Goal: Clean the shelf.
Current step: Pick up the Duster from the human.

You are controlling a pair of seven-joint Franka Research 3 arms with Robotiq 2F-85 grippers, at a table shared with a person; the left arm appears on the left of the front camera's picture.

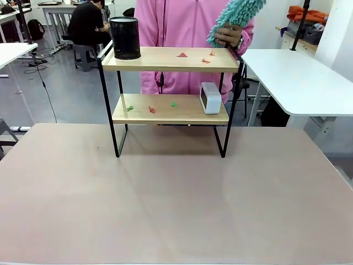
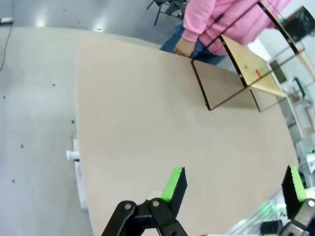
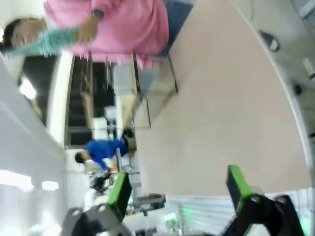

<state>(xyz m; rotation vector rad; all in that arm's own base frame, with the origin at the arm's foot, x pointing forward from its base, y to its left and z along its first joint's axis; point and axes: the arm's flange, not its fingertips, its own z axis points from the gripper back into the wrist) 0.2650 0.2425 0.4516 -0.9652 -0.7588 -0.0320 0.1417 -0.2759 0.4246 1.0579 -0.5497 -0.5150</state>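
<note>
**Shelf at the far edge, both grippers empty and well back**

The small two-tier shelf (image 1: 160, 61), two light wooden boards on a thin black metal frame, stands at the far side of the beige table (image 1: 176, 199), right in front of the person in pink. Its long axis runs left to right across the table. Small red and green scraps (image 1: 182, 54) lie on both boards. A black mesh cylinder (image 1: 125, 37) sits at the left end of the top board, and a white boxy clock (image 1: 210, 97) sits at the right end of the lower one.

The left gripper (image 2: 236, 189) has its green-padded fingers spread wide with nothing between them, and the right gripper (image 3: 177, 189) is the same. From each, the shelf lies straight ahead, well apart across bare tabletop. I cannot tell which gripper is nearer.

The person's hand (image 1: 227, 35) holds a fluffy teal duster (image 1: 237, 16) above the shelf's right end. By my reading, the right arm has the shorter reach if the duster is handed over.
</note>
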